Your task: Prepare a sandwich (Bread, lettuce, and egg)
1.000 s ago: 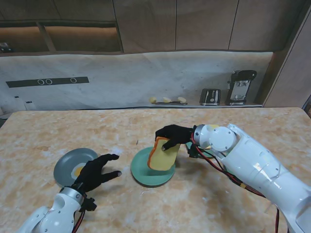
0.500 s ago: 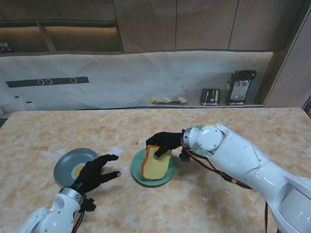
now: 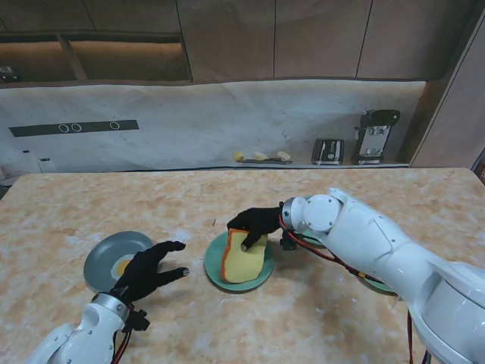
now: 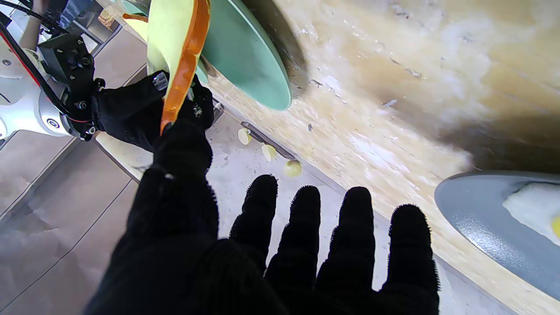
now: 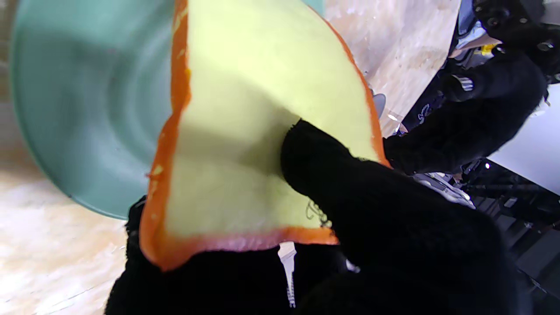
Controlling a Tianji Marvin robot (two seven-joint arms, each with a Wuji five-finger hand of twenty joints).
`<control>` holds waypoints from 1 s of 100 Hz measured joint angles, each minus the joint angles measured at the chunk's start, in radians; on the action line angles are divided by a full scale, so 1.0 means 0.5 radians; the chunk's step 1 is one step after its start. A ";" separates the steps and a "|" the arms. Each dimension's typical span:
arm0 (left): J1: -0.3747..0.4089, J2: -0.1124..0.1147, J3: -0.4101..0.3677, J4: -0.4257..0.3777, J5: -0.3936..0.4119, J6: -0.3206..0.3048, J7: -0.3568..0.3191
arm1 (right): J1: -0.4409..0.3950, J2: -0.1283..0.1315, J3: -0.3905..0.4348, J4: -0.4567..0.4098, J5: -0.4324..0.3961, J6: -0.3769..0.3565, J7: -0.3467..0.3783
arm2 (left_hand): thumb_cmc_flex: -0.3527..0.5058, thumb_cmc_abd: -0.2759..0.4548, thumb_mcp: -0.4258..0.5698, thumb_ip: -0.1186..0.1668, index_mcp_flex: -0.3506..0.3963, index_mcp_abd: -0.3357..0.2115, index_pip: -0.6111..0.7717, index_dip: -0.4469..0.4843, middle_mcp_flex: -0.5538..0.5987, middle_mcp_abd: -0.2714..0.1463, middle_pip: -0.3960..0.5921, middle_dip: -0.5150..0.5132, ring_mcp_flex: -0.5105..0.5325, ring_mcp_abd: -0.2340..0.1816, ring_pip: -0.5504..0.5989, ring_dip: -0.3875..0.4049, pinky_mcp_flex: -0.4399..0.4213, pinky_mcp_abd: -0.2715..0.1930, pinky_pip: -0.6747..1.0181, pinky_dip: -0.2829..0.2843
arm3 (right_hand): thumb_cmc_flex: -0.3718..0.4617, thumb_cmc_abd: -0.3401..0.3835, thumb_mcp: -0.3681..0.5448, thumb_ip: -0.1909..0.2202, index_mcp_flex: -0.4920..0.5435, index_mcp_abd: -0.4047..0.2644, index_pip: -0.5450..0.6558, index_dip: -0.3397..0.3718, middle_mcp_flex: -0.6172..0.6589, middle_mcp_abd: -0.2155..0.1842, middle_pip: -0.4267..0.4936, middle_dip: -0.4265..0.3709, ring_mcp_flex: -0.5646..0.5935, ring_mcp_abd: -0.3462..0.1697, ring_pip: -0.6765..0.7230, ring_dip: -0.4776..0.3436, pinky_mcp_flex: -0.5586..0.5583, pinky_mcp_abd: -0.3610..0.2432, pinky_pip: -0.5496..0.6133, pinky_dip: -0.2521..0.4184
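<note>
While tilted, bread (image 3: pixel 244 260) in right hand (image 3: pixel 256 221)

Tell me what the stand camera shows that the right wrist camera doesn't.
Unlike the right wrist view, the stand view shows the grey plate with the egg, and the whole open left hand beside it. Both views show a finger pressed on the bread's pale face. Both show the right hand holding the bread slice tilted over the green plate.

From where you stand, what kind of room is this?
Probably a kitchen or a mock-up of one: a marble-patterned countertop, wooden wall cabinets, and small silver and black appliances against the back wall.
</note>
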 measured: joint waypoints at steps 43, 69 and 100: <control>0.008 -0.001 -0.002 -0.003 -0.011 0.001 0.001 | 0.043 0.011 -0.074 -0.035 -0.245 -0.085 -0.179 | 0.000 0.000 0.000 0.000 0.001 0.000 0.000 0.000 0.000 0.000 0.000 0.000 0.000 0.000 0.000 0.000 0.000 0.000 0.000 0.000 | -0.334 -0.079 0.055 0.084 -0.030 0.039 -0.325 -0.047 -0.271 -0.099 -0.116 -0.002 -0.211 -0.027 -0.384 -0.031 -0.240 -0.044 -0.211 -0.023; 0.008 -0.001 -0.002 -0.005 -0.012 0.002 -0.004 | 0.046 0.036 -0.079 -0.087 -0.304 -0.048 -0.207 | 0.000 0.000 0.000 0.000 0.001 0.000 0.000 0.000 0.000 0.000 0.000 0.000 0.000 0.000 0.000 0.000 0.000 0.000 0.000 0.000 | -0.438 0.004 0.002 0.205 -0.164 0.051 -0.540 0.208 -0.348 -0.119 -0.193 -0.004 -0.327 -0.027 -0.702 -0.182 -0.400 -0.045 -0.354 -0.028; 0.008 0.000 -0.003 -0.006 -0.011 0.003 -0.009 | 0.049 0.083 -0.102 -0.168 -0.470 -0.048 -0.297 | 0.000 0.000 0.000 0.000 0.001 0.000 0.000 0.000 0.000 0.000 0.000 0.000 0.000 0.000 0.000 0.000 0.000 0.000 0.000 0.000 | -0.608 0.004 -0.128 0.205 -0.556 0.073 -0.708 0.191 -0.695 -0.137 -0.316 -0.005 -0.682 -0.051 -1.003 -0.330 -0.770 0.010 -0.733 -0.146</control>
